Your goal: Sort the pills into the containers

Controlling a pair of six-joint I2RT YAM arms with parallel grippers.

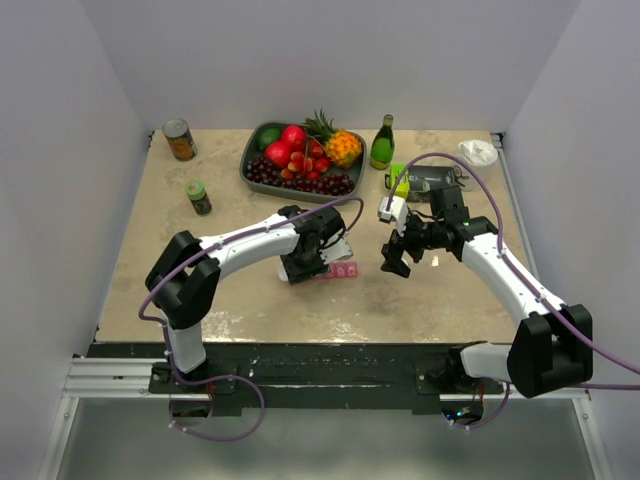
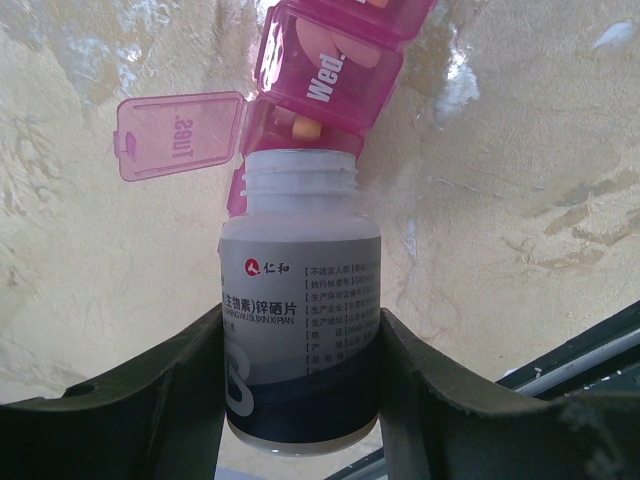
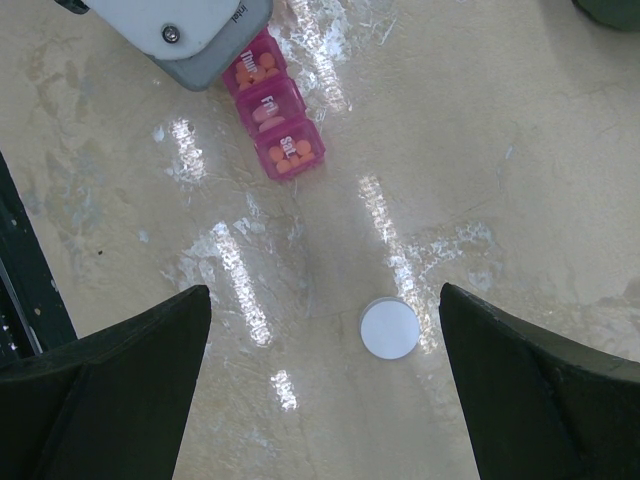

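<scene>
Tabletop [image 1: 223, 322], left end effector [image 2: 300, 330] over containers [image 2: 330, 80]

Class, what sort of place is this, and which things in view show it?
Probably a robot lab test cell: white panels box in the table, the left arm and right arm are bolted to a metal rail, and a fruit tray and pink pill organiser look like staged props.

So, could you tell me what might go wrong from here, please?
The uncapped white pill bottle in the left fingers points at the open Tues. compartment; its mouth looks about as wide as that cell, so pills may spill onto the table. Its neck could also nudge the pink organiser.
</scene>
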